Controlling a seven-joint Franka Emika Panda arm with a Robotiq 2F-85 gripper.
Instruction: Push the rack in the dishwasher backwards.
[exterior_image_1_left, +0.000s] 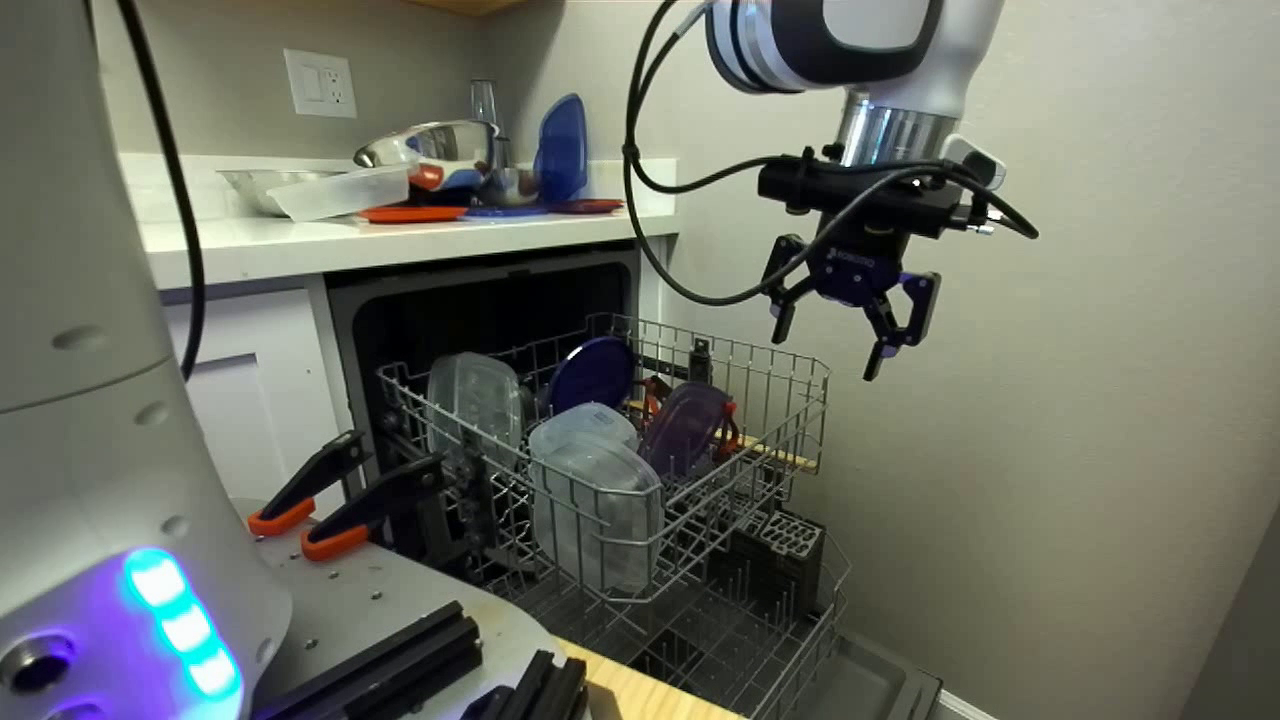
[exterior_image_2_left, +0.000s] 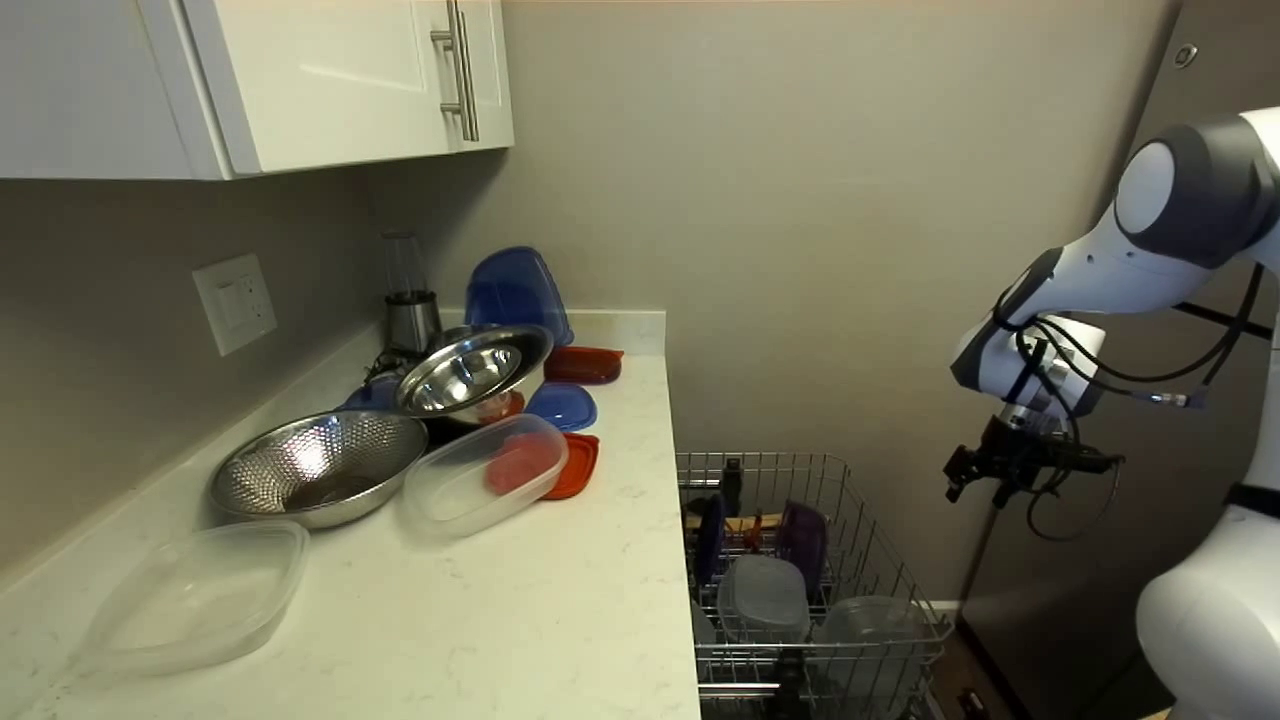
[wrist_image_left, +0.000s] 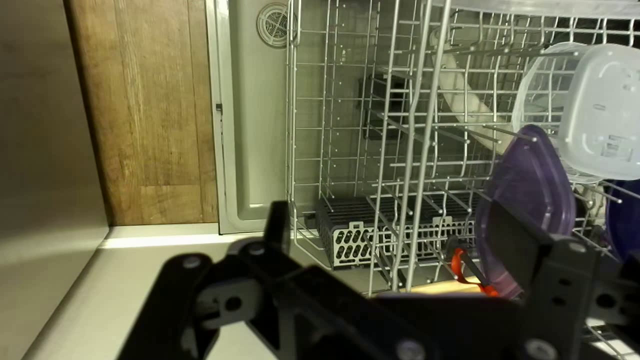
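The silver wire rack (exterior_image_1_left: 785, 378) is pulled out of the dishwasher (exterior_image_1_left: 345, 310), whose door (exterior_image_1_left: 868, 685) is down. The rack also shows in an exterior view (exterior_image_2_left: 878, 530) and in the wrist view (wrist_image_left: 411, 150). It holds clear plastic containers (exterior_image_1_left: 590, 500), a dark blue lid (exterior_image_1_left: 592, 372) and a purple lid (exterior_image_1_left: 686, 428). My gripper (exterior_image_1_left: 826, 352) is open and empty in the air, apart from the rack, above its outer end. In an exterior view the gripper (exterior_image_2_left: 978, 490) hangs beyond the rack. In the wrist view its fingers (wrist_image_left: 389, 217) are spread wide.
A lower wire rack (exterior_image_1_left: 700, 640) with a dark cutlery basket (exterior_image_1_left: 780, 545) is out beneath. The white counter (exterior_image_2_left: 600, 580) holds bowls, lids and containers. A wall (exterior_image_1_left: 1050, 400) stands beside the rack. Cables (exterior_image_1_left: 640, 170) hang from the arm.
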